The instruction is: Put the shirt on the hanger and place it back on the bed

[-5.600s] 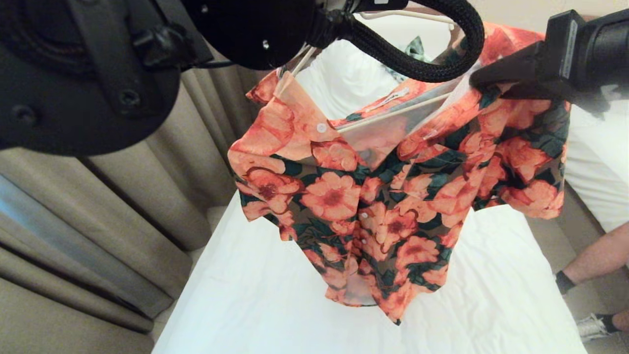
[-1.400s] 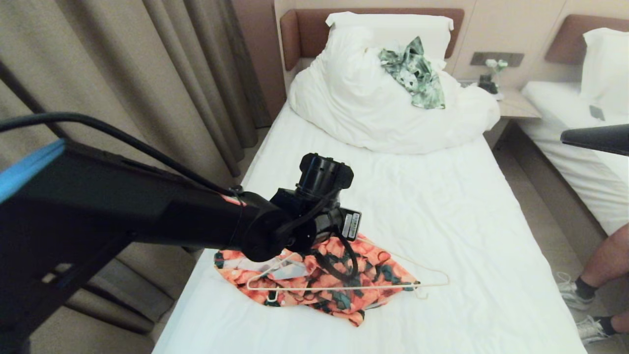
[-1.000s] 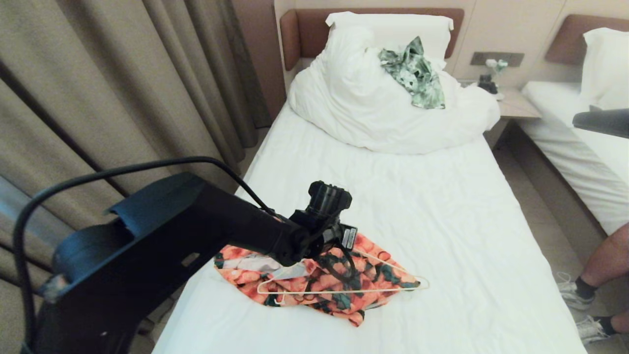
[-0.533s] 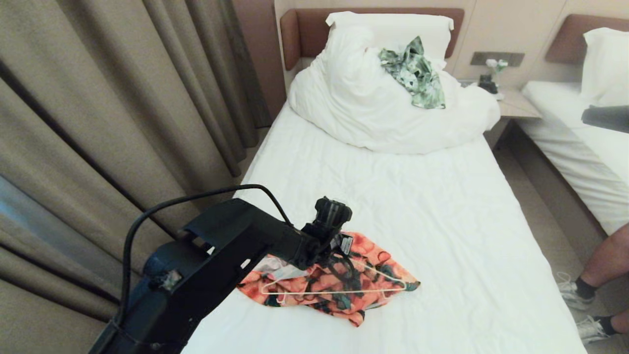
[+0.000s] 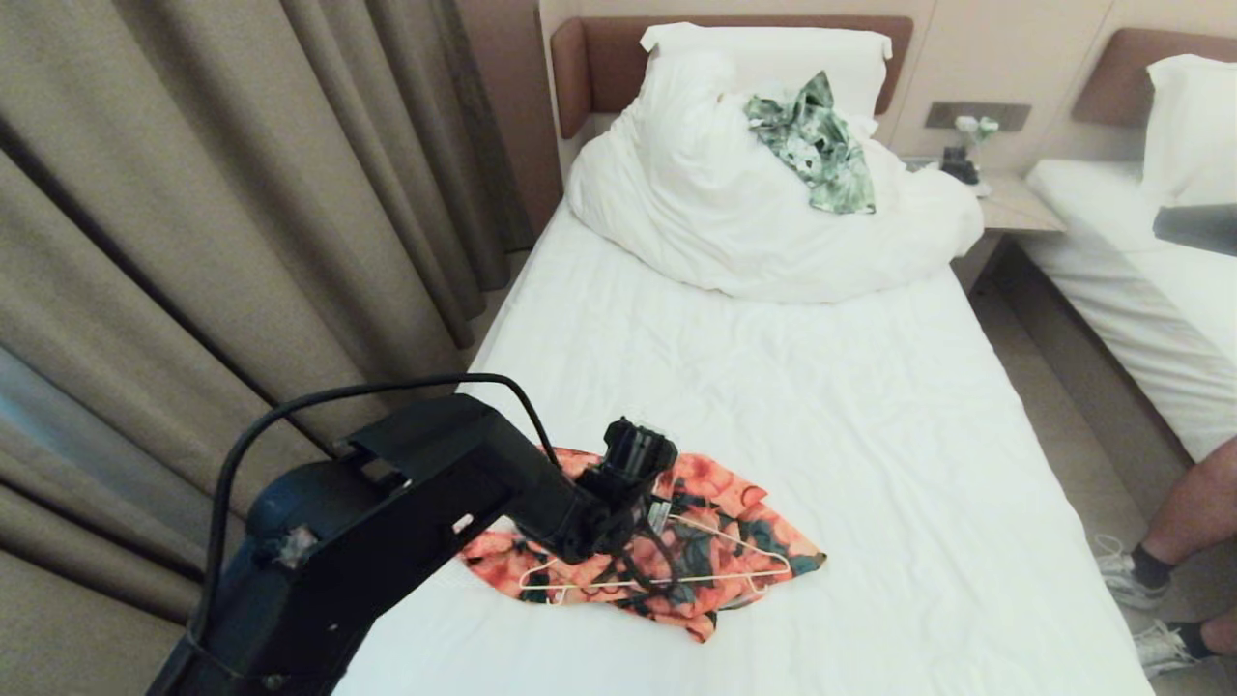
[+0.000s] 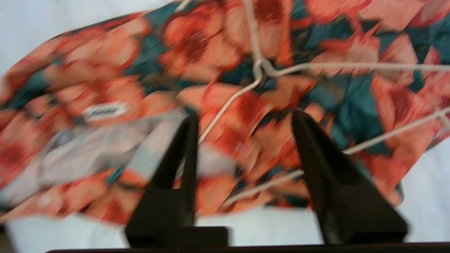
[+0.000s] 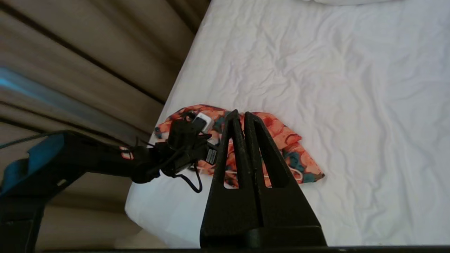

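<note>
Left gripper [image 6: 244, 121] released, fingers [image 6: 188, 140] spread above hanger [image 6: 258, 68].
Half a second ago nearer shut. Shirt [image 5: 720, 536] with hanger lies lower centre on bed [image 5: 821, 416]; placement looks done. Right gripper [image 7: 243, 117] clenched, empty.

The left arm [image 5: 406, 512] covers part of the shirt [image 5: 734, 522] and the hanger [image 5: 676, 580]. A person's legs [image 5: 1184, 541] are cut off at the edge.

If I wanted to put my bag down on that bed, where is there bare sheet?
Bare sheet on the bed runs from the bunched duvet down to the shirt, and along its right side. The near left corner is crowded: shirt, hanger and left gripper.
</note>
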